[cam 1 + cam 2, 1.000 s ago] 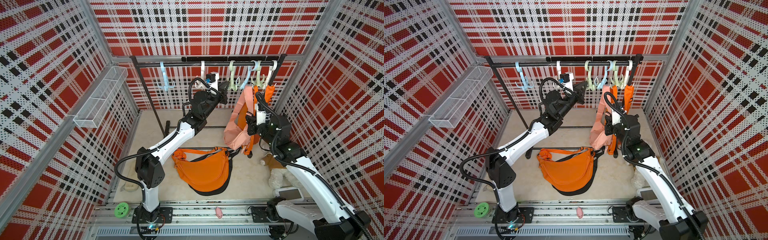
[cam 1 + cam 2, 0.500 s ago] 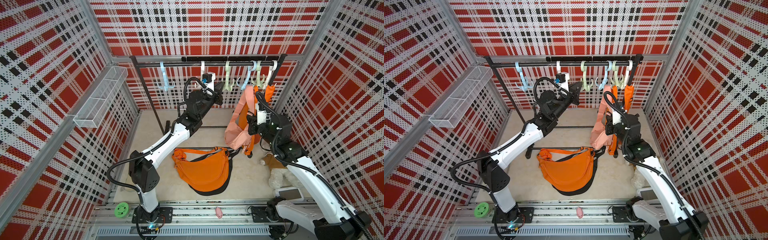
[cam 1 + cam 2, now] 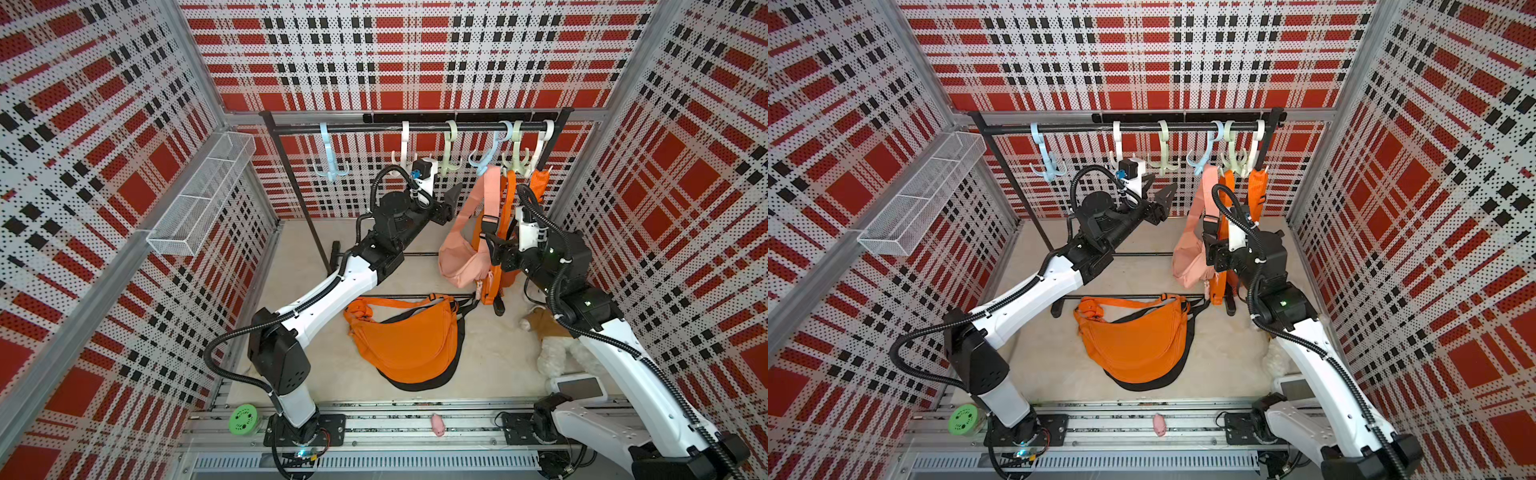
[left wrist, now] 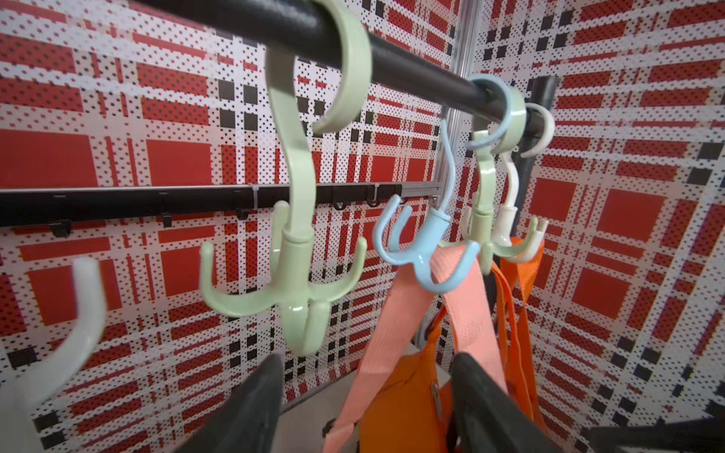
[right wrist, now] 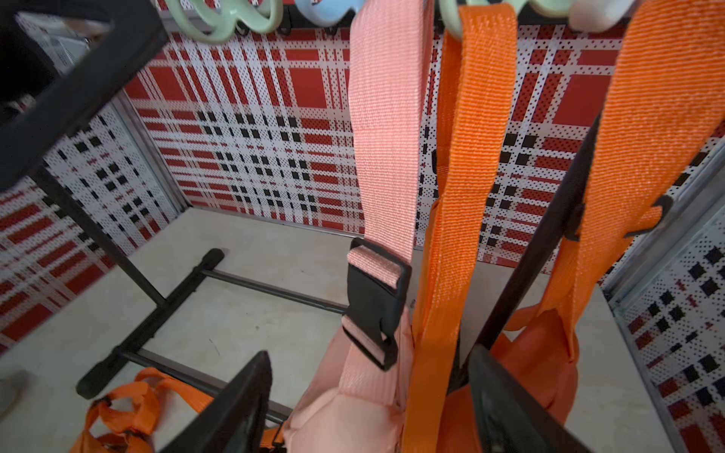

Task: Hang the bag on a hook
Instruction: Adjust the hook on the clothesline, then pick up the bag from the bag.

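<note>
Retreating cleanly matters: we'd back left pincer (image 4: 365, 376) and right pincer (image 5: 368, 357) — both spread and empty — off without snagging the pink bag (image 3: 461, 259).

Raised and stretched forward, the left end effector (image 4: 365, 364) and the right end effector (image 5: 368, 357) both have jaws spread wide.

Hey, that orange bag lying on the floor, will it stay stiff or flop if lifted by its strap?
Probably floppy: the orange bag lies slumped and creased. Its strap looks like soft webbing, bunched at one end, so the body would likely hang and swing.
</note>
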